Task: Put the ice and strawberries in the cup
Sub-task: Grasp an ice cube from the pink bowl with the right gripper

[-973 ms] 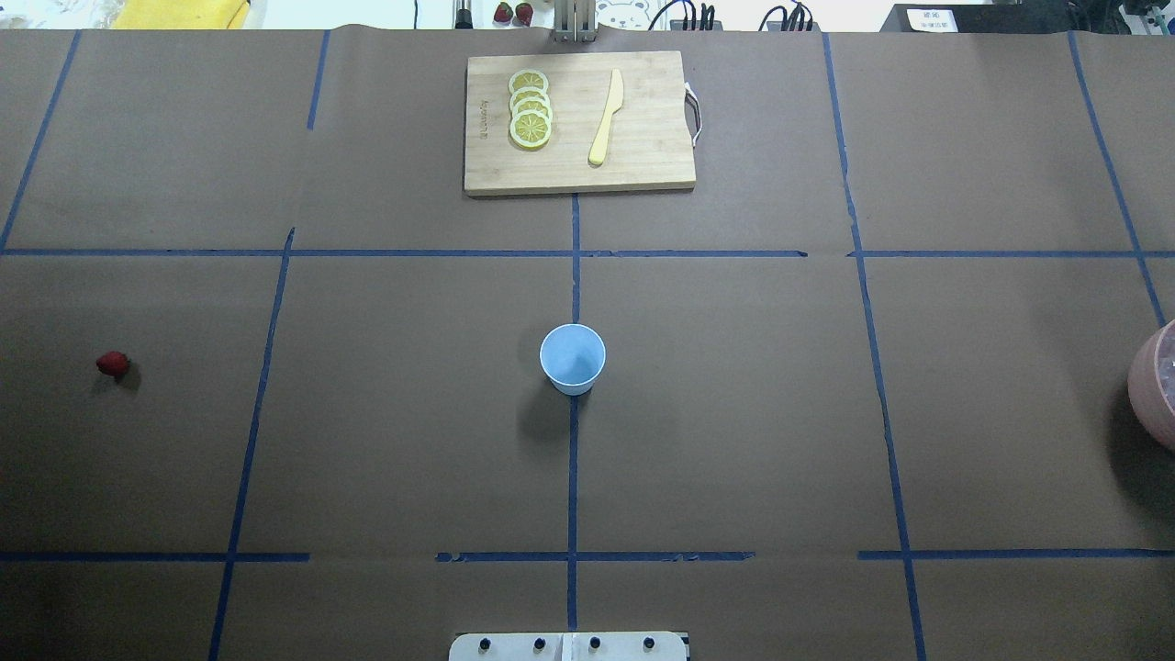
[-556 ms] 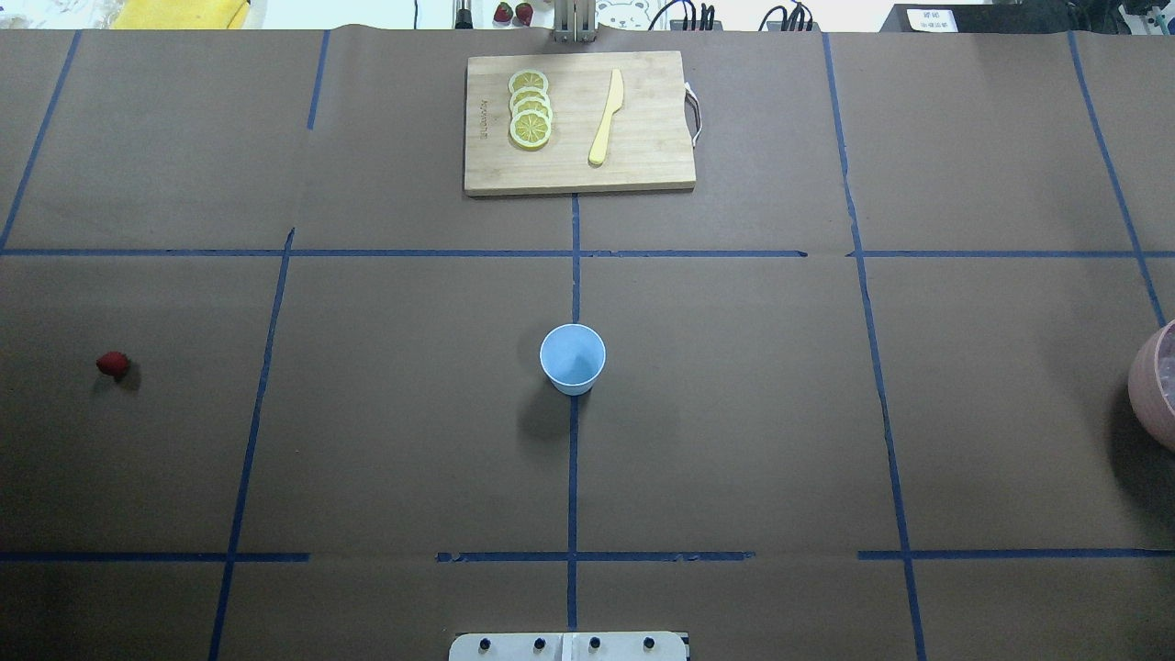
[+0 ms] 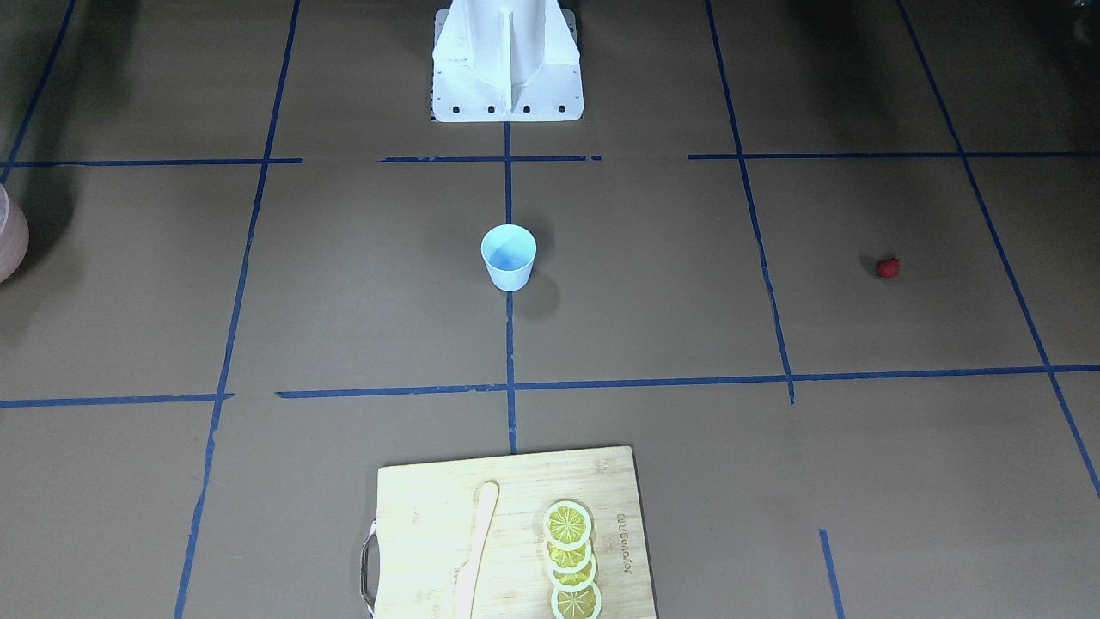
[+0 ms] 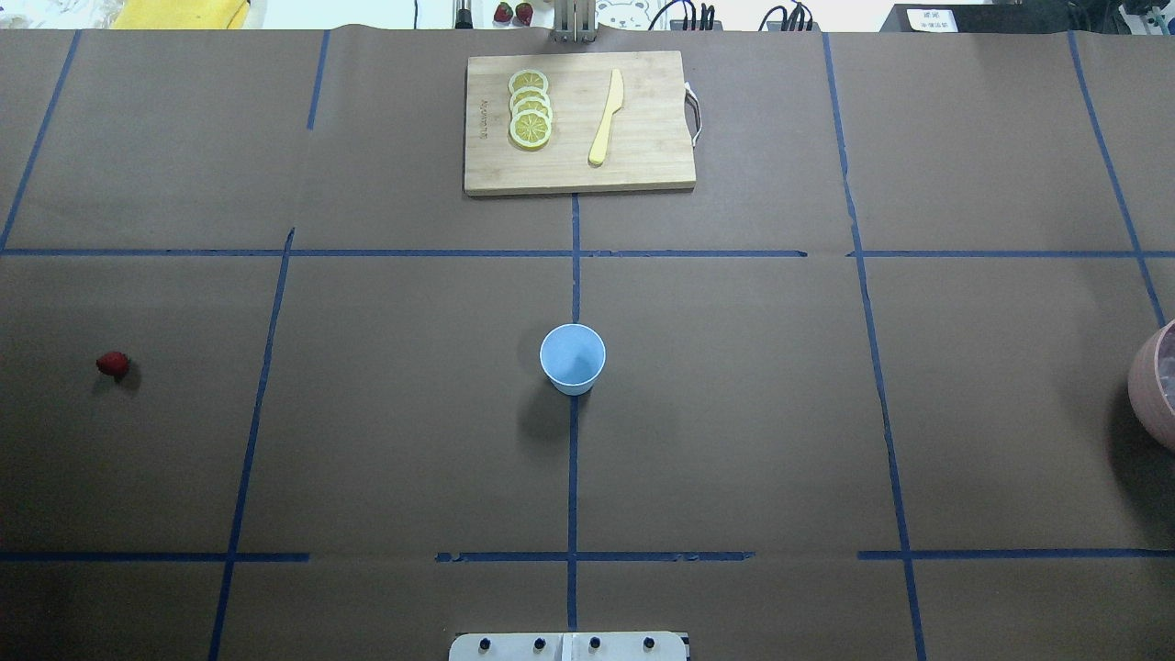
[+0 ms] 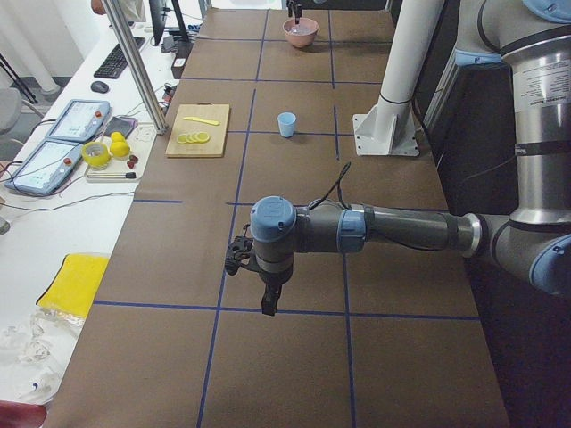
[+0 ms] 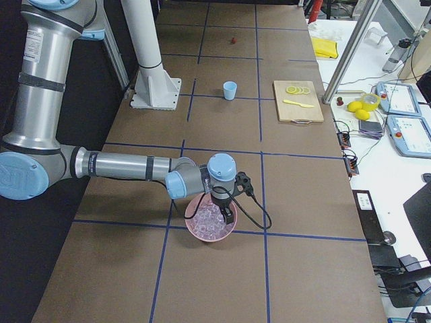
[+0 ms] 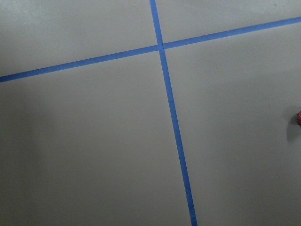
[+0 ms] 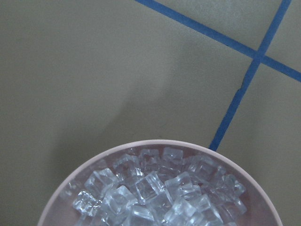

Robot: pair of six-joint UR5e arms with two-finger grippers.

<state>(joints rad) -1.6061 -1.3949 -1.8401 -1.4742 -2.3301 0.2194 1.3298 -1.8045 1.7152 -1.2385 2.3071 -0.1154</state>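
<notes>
The pale blue cup (image 4: 572,358) stands upright at the table's centre, also seen as the cup (image 3: 509,256). A small red strawberry (image 4: 112,364) lies alone far out on the robot's left and shows at the right edge as the strawberry (image 7: 298,117). The ice (image 8: 155,193) is piled in a pink bowl (image 8: 160,141) at the robot's far right. My right gripper (image 6: 229,217) hangs just over the ice (image 6: 205,219). My left gripper (image 5: 268,306) points down over bare table. I cannot tell whether either is open or shut.
A wooden cutting board (image 4: 643,156) at the far middle carries several lemon slices (image 4: 530,110) and a yellow knife (image 4: 606,117). The robot's white base (image 3: 507,60) stands at the near edge. The pink bowl (image 4: 1152,386) sits well in from the table's right edge.
</notes>
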